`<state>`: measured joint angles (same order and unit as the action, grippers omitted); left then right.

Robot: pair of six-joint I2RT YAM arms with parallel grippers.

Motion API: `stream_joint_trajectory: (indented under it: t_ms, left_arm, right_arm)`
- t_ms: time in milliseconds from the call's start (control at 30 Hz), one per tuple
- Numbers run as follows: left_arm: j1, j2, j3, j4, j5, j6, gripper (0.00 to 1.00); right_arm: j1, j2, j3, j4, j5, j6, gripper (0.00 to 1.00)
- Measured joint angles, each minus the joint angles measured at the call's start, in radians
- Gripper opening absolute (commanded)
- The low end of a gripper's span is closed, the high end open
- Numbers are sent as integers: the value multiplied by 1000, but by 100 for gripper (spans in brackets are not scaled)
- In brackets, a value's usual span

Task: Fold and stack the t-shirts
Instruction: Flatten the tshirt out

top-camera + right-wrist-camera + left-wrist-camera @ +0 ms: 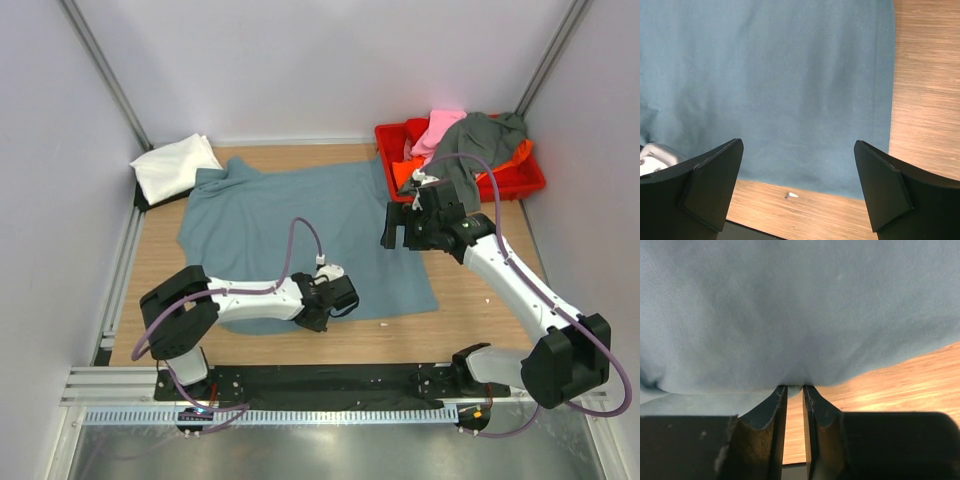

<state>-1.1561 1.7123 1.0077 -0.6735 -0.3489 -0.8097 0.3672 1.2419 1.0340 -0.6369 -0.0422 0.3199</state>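
Observation:
The dusty blue-grey t-shirt lies spread flat on the wooden table. My left gripper is at its near hem, and in the left wrist view it is shut on the edge of the shirt. My right gripper hovers open and empty over the shirt's right side; in the right wrist view it spreads wide above the cloth. A folded white t-shirt lies at the back left. The pink, dark grey and orange t-shirts are heaped in the crate.
The red plastic crate stands at the back right, just behind my right gripper. A small white scrap lies on the bare wood near the shirt's near right corner. White walls enclose the table on three sides.

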Motion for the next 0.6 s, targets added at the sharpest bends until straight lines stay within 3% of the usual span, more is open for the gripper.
stream_joint_trajectory:
  t_ms: [67, 200, 433, 600]
  left_arm:
    - [14, -21, -24, 30, 15, 4, 18]
    - [29, -46, -55, 63, 19, 10, 0]
    - [16, -77, -84, 85, 11, 5, 0]
    - [-52, -100, -89, -28, 10, -29, 0]
  right_arm:
    - [0, 0, 0, 0, 0, 0, 99]
    - [0, -6, -16, 1, 0, 0, 100]
    - [0, -13, -37, 2, 0, -1, 100]
    - [0, -11, -45, 8, -2, -1, 100]
